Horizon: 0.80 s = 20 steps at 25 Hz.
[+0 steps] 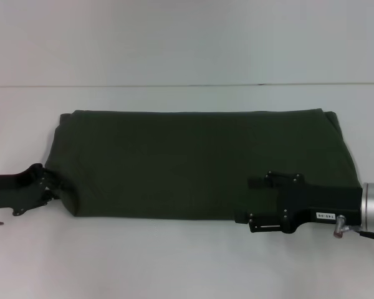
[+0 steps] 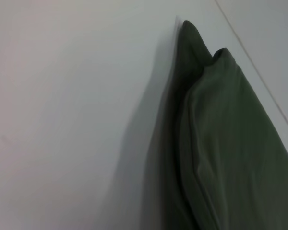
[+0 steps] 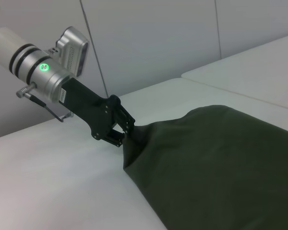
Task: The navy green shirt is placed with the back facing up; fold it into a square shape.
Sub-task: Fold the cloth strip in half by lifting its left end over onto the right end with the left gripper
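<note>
On white table [image 1: 174, 261], shirt [image 1: 199, 162] lies as wide dark band, long axis running left to right, plain side up. Left gripper [image 1: 48, 182] at shirt's near-left corner, fingers still partly open, closing on cloth edge — clear in right wrist view [image 3: 124, 135]. Right gripper [image 1: 252, 199] on near-right edge, over cloth; fingers spread, not pinching. Both arms sit at opposite ends of near hem, about equally close. My read: next fold goes across short axis, away from robot. Nothing else on table, path open.
</note>
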{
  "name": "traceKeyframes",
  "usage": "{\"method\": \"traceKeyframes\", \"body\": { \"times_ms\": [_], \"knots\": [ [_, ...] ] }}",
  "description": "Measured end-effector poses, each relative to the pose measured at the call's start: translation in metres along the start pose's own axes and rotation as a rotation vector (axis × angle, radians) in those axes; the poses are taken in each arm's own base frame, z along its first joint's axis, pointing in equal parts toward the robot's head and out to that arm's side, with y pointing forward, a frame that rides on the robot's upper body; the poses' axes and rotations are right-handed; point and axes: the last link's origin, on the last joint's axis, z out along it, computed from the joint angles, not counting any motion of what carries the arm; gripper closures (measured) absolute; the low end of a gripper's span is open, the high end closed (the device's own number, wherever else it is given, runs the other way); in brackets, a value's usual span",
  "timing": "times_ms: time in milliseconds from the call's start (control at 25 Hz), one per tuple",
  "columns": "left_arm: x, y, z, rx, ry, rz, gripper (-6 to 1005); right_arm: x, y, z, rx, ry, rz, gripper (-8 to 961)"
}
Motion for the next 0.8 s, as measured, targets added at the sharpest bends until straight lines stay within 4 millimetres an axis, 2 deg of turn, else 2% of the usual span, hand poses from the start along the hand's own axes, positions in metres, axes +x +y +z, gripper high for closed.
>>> {"method": "traceKeyframes", "body": {
  "times_ms": [400, 640, 800],
  "knots": [
    [0.002, 0.0, 0.0, 0.002, 0.014, 0.06, 893, -0.003, 0.001, 0.001, -0.011, -0.01, -0.001, 27],
    [0.006, -0.005, -0.005, 0.017, 0.041, 0.095, 963, 0.001, 0.002, -0.004, -0.013, -0.009, 0.004, 27],
    [0.016, -0.014, -0.017, 0.075, 0.082, 0.145, 953, 0.003, 0.003, -0.011, -0.007, -0.023, 0.014, 27]
  ]
}}
